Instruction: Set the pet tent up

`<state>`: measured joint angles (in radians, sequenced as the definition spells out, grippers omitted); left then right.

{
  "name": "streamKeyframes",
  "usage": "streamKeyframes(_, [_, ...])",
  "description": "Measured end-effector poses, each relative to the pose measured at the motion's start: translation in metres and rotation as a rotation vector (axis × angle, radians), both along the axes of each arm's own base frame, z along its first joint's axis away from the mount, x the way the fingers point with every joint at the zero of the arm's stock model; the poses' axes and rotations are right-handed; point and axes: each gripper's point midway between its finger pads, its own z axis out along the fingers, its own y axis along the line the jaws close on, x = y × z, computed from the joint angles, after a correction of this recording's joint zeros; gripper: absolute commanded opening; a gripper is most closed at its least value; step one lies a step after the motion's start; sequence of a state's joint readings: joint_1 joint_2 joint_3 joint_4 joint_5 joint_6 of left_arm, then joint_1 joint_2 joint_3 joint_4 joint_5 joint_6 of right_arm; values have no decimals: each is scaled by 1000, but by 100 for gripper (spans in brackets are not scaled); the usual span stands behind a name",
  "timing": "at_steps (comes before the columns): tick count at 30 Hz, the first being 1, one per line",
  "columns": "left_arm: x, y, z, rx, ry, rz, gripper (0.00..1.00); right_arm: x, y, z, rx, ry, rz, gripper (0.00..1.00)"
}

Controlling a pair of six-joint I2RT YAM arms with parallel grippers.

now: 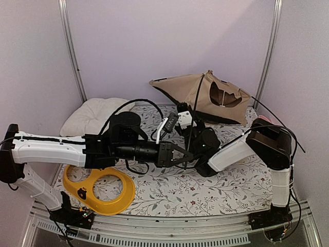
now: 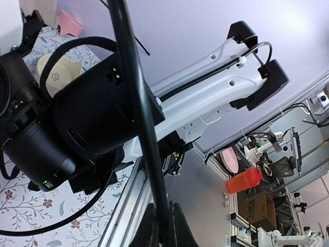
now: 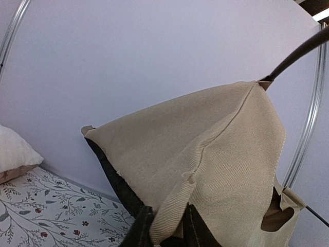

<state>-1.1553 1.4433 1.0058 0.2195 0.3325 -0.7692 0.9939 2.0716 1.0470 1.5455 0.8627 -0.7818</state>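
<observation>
Top external view shows the tent [image 1: 205, 98] slumped at one o'clock on the desk [image 1: 169, 188], the left claw [image 2: 163, 226] squeezing its black pole [image 2: 136, 103] and the right claw [image 3: 165, 226] pinching its cloth.

1. pet tent [image 1: 182, 87]: beige/tan canvas with a fine diagonal weave. Lining edge is black, doorway shows brown inside.
2. pole [image 2: 138, 103]: plain black.
3. table cover [image 1: 169, 188]: white, printed with grey-green leafy sprigs and small red flowers.
4. bowl tray [image 1: 126, 198]: solid yellow.
5. pillow [image 1: 95, 116]: plain white.
6. left arm [image 1: 49, 149], right arm [image 1: 280, 182]: white shells, black joints and cables.
7. walls [image 1: 154, 41]: pale lilac.
8. Left wrist view: cream bowl [image 2: 54, 72] with paw-print mark, pink item [image 2: 69, 23], red-orange container [image 2: 245, 180].
</observation>
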Motion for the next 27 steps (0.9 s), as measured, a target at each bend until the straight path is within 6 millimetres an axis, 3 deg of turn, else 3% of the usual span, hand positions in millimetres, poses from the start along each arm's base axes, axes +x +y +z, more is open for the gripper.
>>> streamKeyframes(3, [0, -1, 3, -7, -1, -1, 0, -1, -1, -4, -5, 5, 5, 0])
streamKeyframes(11, [-2, 1, 6, -9, 5, -5, 0, -21, -15, -10, 0, 26, 71, 0])
streamKeyframes(16, [-2, 17, 15, -31, 19, 45, 0, -52, -8, -15, 2, 42, 171, 0])
streamKeyframes(20, [-5, 37, 21, -53, 55, 90, 0, -82, 11, -23, -24, 56, 254, 0])
streamKeyframes(27, [-7, 57, -7, -4, 163, 182, 0, -130, 31, -47, -109, 90, 350, 0])
